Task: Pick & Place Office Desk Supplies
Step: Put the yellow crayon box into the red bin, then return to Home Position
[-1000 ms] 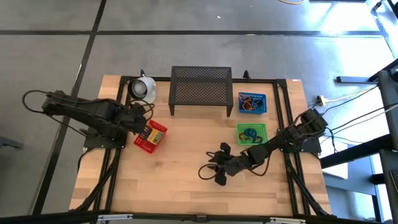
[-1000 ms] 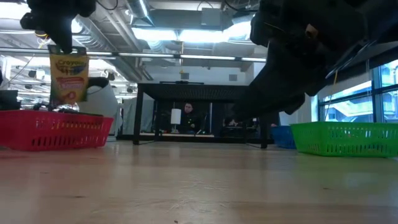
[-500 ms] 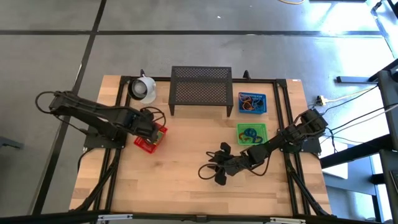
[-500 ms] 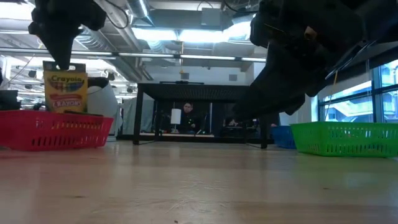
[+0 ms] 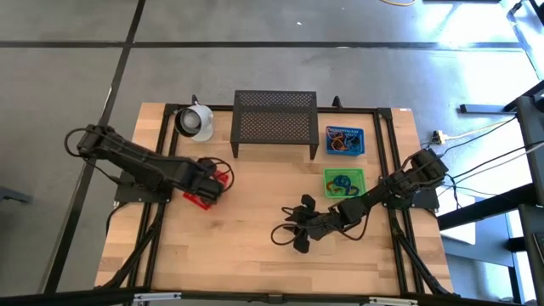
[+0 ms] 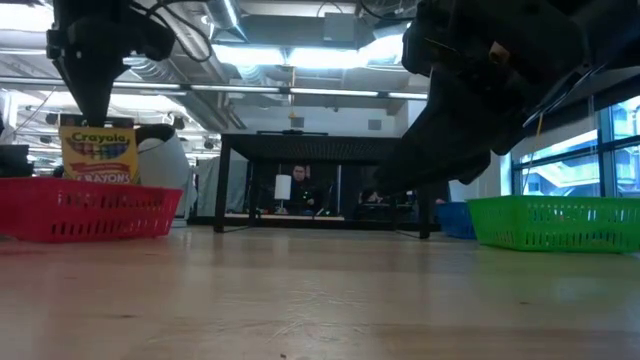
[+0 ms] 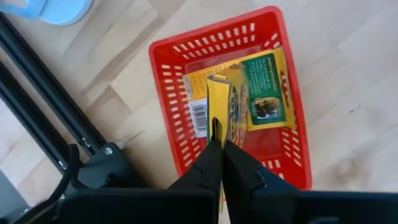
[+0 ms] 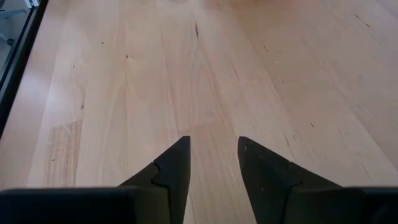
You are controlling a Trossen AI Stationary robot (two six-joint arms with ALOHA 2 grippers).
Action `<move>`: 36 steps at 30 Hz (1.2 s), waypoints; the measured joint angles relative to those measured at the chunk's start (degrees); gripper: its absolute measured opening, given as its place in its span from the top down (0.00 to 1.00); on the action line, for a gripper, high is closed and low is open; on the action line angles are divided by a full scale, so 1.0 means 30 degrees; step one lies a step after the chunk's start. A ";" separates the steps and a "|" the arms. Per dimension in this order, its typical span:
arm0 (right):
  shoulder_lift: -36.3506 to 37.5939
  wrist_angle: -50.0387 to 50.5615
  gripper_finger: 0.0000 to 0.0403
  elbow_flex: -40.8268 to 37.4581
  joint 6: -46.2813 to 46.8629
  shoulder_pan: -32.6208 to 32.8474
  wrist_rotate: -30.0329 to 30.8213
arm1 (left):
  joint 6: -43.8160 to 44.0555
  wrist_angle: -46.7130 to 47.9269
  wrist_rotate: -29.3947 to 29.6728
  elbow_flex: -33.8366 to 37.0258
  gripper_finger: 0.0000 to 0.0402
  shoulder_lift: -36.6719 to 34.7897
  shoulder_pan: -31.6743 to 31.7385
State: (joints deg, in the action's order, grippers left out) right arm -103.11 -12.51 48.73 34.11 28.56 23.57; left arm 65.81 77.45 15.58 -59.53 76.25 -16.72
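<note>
High view. A wooden table (image 5: 255,246) fills the centre of the frame. At its upper edge stand a white mug (image 5: 196,121), upper left, and a black mesh shelf (image 5: 274,121), upper centre. To the right of the shelf a blue basket (image 5: 344,141) holds orange and blue loops; below it a green basket (image 5: 343,183) holds blue and green loops. At left centre the left gripper (image 5: 206,179) is lowered over a red basket (image 5: 202,195), hiding most of it. At lower centre right the right gripper (image 5: 289,234) sits above bare wood, with nothing between its fingers.

Low view. At the left of the frame the left gripper grasps the top edge of a yellow crayon box (image 6: 99,154), which stands upright with its lower part inside the red basket. The green basket is at the right; a person sits in the room behind, centre.

Left wrist view. The 2 dark fingers (image 7: 211,165) are clenched on the thin upper edge of the held crayon box (image 7: 221,109). A 2nd crayon box (image 7: 264,93) lies flat on the floor of the red basket, at the centre of the frame, partly under the held one.

Right wrist view. The 2 fingers (image 8: 171,168) stand apart, released, over bare wood at the bottom of the frame.
</note>
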 joint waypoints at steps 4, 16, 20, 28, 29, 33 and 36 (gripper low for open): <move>0.0000 0.0007 0.66 0.0000 0.0007 0.0000 -0.0022 | 0.0852 0.1092 0.0139 -0.0006 1.00 -0.0666 -0.0196; 0.0007 0.0008 0.66 0.0000 0.0426 0.0000 -0.0019 | 0.1767 0.0223 0.1270 0.0178 1.00 -0.0387 -0.0403; 0.0007 0.0051 0.66 0.0007 0.0481 0.0000 -0.0153 | 0.1731 -0.0719 0.1377 0.0240 0.99 0.0637 -0.0781; 0.0007 0.0066 0.66 0.0007 0.0481 0.0000 -0.0153 | 0.1714 -0.2107 0.1465 0.0240 0.82 0.0948 -0.1299; 0.0007 0.0069 0.66 0.0007 0.0481 0.0000 -0.0153 | 0.1794 -0.2054 0.1399 0.0240 0.78 0.0903 -0.1299; 0.0007 0.0087 0.66 0.0007 0.0478 -0.0003 -0.0160 | 0.1826 -0.1983 0.1303 -0.0015 0.64 0.0647 -0.1270; 0.0100 0.0166 0.66 0.0007 0.0474 -0.0003 -0.0196 | 0.1510 -0.1854 0.1325 -0.0756 0.57 0.0290 -0.1270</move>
State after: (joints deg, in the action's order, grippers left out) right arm -102.81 -12.01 48.75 35.53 28.55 22.99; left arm 70.34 71.89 19.55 -61.80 77.12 -20.53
